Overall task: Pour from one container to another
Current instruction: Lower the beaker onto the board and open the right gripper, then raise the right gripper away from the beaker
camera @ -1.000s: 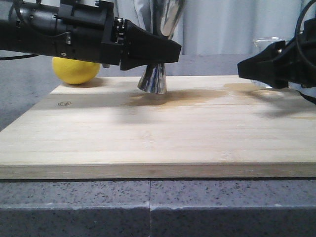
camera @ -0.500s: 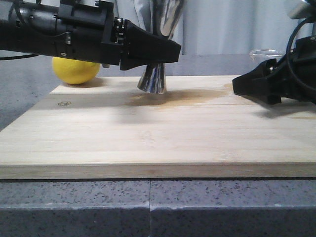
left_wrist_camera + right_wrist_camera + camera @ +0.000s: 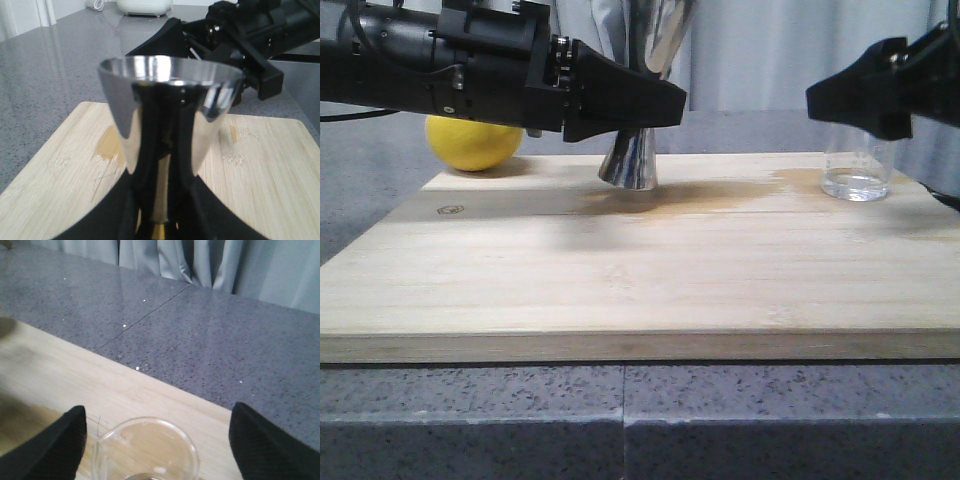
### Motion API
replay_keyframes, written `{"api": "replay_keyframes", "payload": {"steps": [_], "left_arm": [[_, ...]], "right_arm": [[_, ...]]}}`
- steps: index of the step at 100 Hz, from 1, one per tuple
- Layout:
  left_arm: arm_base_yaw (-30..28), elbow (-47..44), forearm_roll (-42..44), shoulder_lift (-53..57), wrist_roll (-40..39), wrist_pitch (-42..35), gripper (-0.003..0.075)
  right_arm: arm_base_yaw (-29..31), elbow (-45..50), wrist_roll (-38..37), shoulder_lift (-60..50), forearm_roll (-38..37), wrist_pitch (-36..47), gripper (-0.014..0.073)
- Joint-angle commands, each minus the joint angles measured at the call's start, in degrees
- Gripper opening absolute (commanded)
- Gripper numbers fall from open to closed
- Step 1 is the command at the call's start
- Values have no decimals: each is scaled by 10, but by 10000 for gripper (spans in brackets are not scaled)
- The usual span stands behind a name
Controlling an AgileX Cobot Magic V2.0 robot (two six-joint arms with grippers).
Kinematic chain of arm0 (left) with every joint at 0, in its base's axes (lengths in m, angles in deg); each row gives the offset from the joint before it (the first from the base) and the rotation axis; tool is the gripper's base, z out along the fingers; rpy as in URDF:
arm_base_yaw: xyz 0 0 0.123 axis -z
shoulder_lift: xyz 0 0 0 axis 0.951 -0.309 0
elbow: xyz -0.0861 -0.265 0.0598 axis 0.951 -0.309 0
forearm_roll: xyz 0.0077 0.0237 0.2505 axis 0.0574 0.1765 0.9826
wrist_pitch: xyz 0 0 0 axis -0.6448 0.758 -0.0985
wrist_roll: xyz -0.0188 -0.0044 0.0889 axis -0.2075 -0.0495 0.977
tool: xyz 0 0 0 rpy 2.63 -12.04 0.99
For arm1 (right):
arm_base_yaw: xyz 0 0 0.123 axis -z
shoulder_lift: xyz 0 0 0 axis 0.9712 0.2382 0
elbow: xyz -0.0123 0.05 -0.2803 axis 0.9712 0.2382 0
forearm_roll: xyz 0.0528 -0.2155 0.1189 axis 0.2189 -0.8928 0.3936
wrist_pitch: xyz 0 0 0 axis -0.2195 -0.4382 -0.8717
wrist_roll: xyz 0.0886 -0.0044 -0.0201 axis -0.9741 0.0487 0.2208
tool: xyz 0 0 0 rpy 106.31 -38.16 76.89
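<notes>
**A:** What does the front camera give you?

**B:** My left gripper (image 3: 665,103) is clamped on the waist of the steel jigger (image 3: 630,165), which leans to the right over the wooden board (image 3: 620,270) near its far edge. A lemon (image 3: 473,142) sits just off the board's far left corner, behind my left arm. My right gripper (image 3: 830,100) hangs above the glass beaker (image 3: 857,170), which stands on the board near its far right corner, well apart from the jigger. The fingers sit higher than the beaker's visible lower part and I see no contact with the glass. A darker stain runs along the board between the two containers.

**A:** And the left wrist camera?

**B:** The jigger's upper cone (image 3: 170,107) fills the view, with my dark fingers (image 3: 122,215) pressed against its narrow waist on both sides. Beyond it lies the board (image 3: 270,165), with my right arm (image 3: 250,30) over its far side.

**A:** Right wrist?

**B:** My two fingertips (image 3: 52,442) are spread wide, one either side of the beaker's open rim (image 3: 147,445), clear of it. The beaker stands on the board (image 3: 60,375) close to the edge nearest the grey counter (image 3: 200,330).
</notes>
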State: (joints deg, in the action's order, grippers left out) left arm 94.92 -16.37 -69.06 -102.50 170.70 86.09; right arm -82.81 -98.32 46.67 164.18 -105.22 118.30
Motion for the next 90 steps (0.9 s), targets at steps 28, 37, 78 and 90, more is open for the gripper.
{"api": "replay_keyframes", "payload": {"steps": [28, 37, 78, 90], "left_arm": [[5, 16, -49, 28, 0, 61, 62], [5, 16, -49, 28, 0, 61, 62], [5, 16, -49, 28, 0, 61, 62], [5, 16, -49, 28, 0, 61, 62]], "right_arm": [[3, -12, -43, -179, 38, -147, 533], [3, -12, -42, -206, 74, -193, 533], [-58, -23, 229, -287, 337, -381, 533], [-58, -23, 229, -309, 337, -387, 533]]}}
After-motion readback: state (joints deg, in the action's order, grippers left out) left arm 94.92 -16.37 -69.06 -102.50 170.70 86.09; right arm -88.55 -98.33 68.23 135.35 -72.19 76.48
